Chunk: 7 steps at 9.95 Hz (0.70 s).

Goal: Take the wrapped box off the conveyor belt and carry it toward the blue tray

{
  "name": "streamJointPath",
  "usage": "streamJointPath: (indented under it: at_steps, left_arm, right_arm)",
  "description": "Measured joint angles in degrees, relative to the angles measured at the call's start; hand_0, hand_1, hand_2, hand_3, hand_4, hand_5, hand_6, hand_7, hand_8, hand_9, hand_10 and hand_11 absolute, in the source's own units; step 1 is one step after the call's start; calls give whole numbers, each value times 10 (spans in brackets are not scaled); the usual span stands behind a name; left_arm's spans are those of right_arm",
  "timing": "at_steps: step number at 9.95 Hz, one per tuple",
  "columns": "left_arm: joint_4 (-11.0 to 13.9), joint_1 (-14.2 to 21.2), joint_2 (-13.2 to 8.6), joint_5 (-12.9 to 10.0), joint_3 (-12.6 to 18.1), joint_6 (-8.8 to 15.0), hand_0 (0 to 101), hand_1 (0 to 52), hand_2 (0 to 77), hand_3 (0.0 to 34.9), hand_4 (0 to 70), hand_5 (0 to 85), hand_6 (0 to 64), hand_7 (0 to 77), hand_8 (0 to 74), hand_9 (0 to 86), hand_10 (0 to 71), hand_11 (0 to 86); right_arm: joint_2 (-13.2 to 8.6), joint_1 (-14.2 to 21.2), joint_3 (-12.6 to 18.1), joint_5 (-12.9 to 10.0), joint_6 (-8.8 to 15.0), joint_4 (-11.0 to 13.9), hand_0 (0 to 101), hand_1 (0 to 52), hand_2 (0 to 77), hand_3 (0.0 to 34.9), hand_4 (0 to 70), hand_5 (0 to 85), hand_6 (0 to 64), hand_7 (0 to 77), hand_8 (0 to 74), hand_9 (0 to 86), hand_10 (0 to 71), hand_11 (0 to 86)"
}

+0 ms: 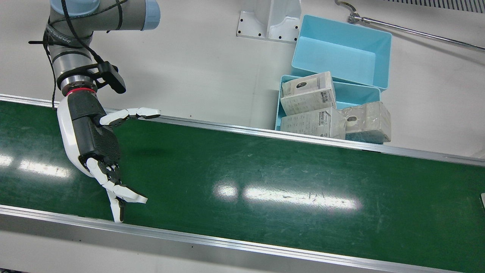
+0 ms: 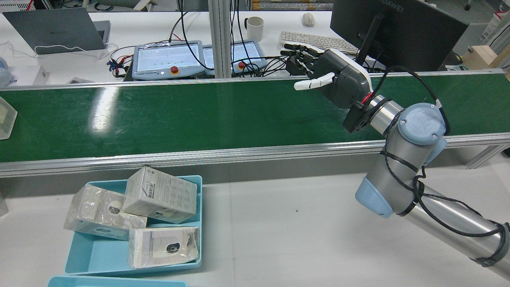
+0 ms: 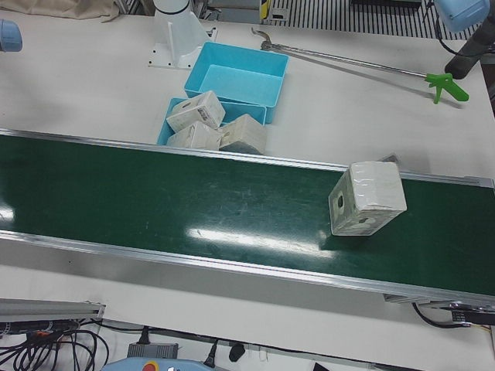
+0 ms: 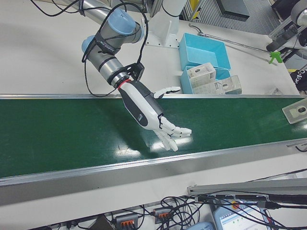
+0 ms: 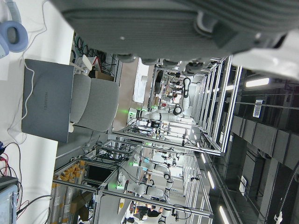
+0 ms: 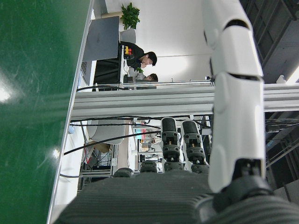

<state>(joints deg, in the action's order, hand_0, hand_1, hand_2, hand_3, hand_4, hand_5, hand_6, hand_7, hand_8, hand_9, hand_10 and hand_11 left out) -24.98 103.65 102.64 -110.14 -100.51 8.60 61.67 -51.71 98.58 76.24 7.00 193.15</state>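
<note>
One wrapped box [image 3: 366,198], two blue trays [image 1: 343,49]

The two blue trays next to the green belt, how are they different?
The nearer blue tray, closest to the conveyor belt, holds three wrapped boxes. The farther blue tray holds nothing. The nearer one is mostly hidden under its boxes; the farther one shows its whole floor. Both are the same light blue and rectangular.

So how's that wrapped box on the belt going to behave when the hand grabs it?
The wrapped box looks stiff-sided, but its glossy film probably makes it slippery. It appears to sit flat on the belt, but a push may tip it.
</note>
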Motion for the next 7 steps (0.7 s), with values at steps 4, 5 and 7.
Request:
streamJointPath:
  at_steps: [4, 5, 7]
  left_arm:
    - [0, 0, 0, 0, 0, 0, 0, 0, 11, 0, 0, 11, 0, 5, 5, 0, 5, 0]
    - [0, 0, 0, 0, 0, 0, 0, 0, 11, 0, 0, 5, 0, 5, 5, 0, 0, 5]
    - [0, 0, 0, 0, 0, 0, 0, 0, 11, 0, 0, 5, 0, 5, 5, 0, 5, 0]
  right_arm:
    - [-1, 3, -1, -4, -4, 0, 490, 169, 142, 22, 125, 180, 55, 196, 0, 38, 0, 16]
    - [-2, 4, -1, -4, -4, 0, 490, 158, 147, 20, 136, 180, 60, 196, 0, 44, 0, 16]
    - [-3, 5, -1, -4, -9, -1, 490, 158, 147, 21, 147, 185, 60, 207, 0, 44, 0, 16]
